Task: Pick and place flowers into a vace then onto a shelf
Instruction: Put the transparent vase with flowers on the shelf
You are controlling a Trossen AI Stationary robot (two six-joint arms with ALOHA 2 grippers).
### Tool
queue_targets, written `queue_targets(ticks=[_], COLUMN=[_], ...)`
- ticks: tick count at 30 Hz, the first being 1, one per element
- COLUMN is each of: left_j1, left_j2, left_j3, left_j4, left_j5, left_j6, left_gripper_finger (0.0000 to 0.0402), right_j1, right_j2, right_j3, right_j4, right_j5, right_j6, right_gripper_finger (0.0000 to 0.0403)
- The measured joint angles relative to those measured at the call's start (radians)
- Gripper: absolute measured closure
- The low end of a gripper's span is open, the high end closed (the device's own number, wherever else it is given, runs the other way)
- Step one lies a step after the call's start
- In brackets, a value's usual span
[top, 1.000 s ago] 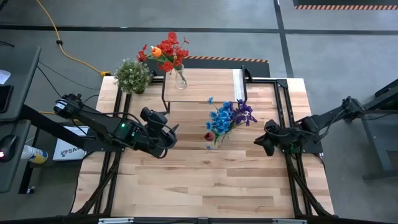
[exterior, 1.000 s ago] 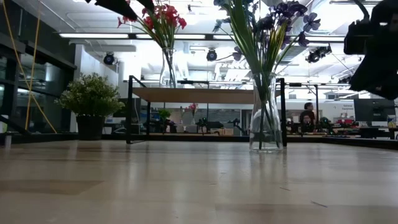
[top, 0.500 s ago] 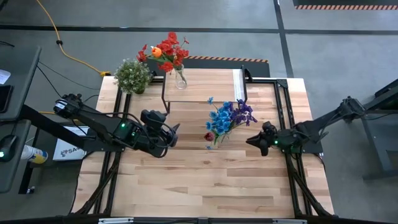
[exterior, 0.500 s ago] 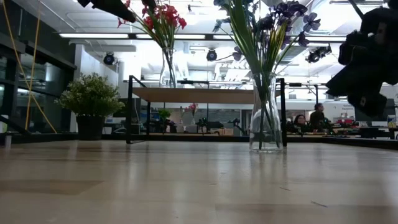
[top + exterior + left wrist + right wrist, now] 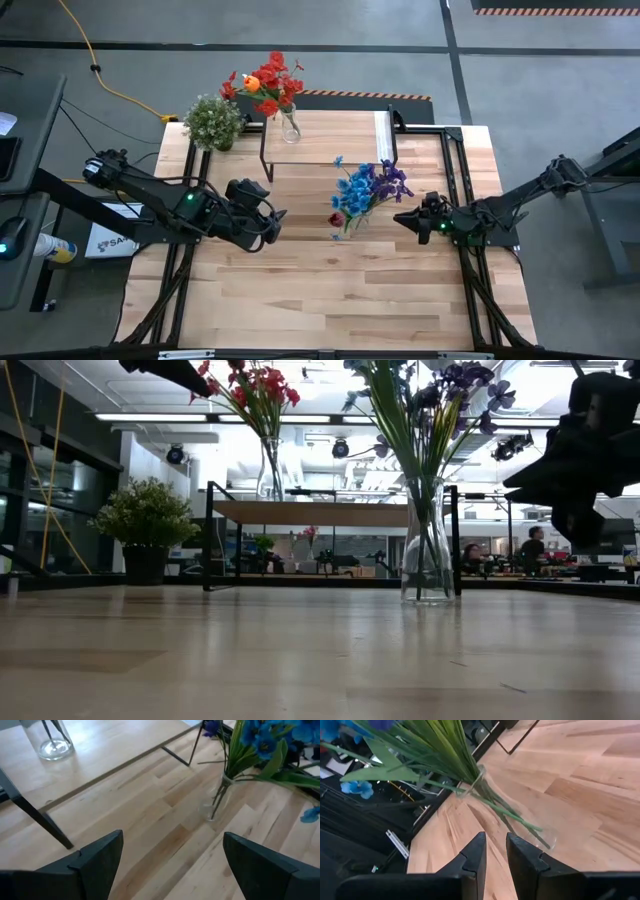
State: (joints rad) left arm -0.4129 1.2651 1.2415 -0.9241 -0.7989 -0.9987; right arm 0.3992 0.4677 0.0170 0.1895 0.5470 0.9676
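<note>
**Right gripper lines up on the blue bouquet**

Now we pick it up at the right gripper (image 5: 404, 218), fingers drawn nearly together with only a thin slit between them, nothing held, tips aimed at the clear glass vase (image 5: 357, 219) just beside it. In the right wrist view that vase (image 5: 512, 817) fills the frame ahead of the fingertips, green stalks fanning out of its mouth.

Moving out from the vase: the blue and purple flowers (image 5: 372, 186) stand in it on the tabletop (image 5: 330, 300), in front of the shelf (image 5: 330, 138). On the shelf, farther from our vase, sits a second vase of red and orange flowers (image 5: 268, 82), already placed. Off the shelf's far corner, the potted plant (image 5: 213, 121).

On the other side of the vase, well apart, the left gripper (image 5: 276, 220) hangs with its fingers spread wide, empty.

The risk, as we judge it: that slit looks too narrow to take the glass. Pushing in like this could nudge the tall, top-heavy vase over and spill the stems. A grab on stalks rather than glass could pull flowers out instead.
</note>
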Motion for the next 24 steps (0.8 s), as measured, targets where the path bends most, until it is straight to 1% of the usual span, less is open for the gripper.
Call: queue_targets(ticks=[2, 6, 11, 14, 21, 24], left_j1=[0.000, 0.000, 0.000, 0.000, 0.000, 0.000], left_j2=[-0.002, -0.006, -0.006, -0.006, -0.005, -0.005], left_j3=[0.000, 0.000, 0.000, 0.000, 0.000, 0.000], left_j4=[-0.002, -0.001, 0.000, 0.000, 0.001, 0.001], left_j5=[0.005, 0.014, 0.019, 0.019, 0.019, 0.018], left_j6=[0.001, 0.001, 0.000, 0.000, -0.001, -0.001], left_gripper_finger=[0.0025, 0.0025, 0.0025, 0.0025, 0.0025, 0.0025], right_j1=[0.000, 0.000, 0.000, 0.000, 0.000, 0.000], right_j2=[0.011, 0.040, 0.115, 0.180, 0.360, 0.443], right_j3=[0.000, 0.000, 0.000, 0.001, 0.005, 0.045], right_j4=[0.016, 0.040, 0.188, 0.270, 0.388, 0.392], right_j5=[0.004, -0.003, 0.020, 0.016, 0.005, 0.014], right_j6=[-0.006, -0.085, -0.208, -0.267, -0.314, -0.358], right_gripper_finger=[0.0336, 0.0336, 0.0336, 0.0336, 0.0336, 0.0336])
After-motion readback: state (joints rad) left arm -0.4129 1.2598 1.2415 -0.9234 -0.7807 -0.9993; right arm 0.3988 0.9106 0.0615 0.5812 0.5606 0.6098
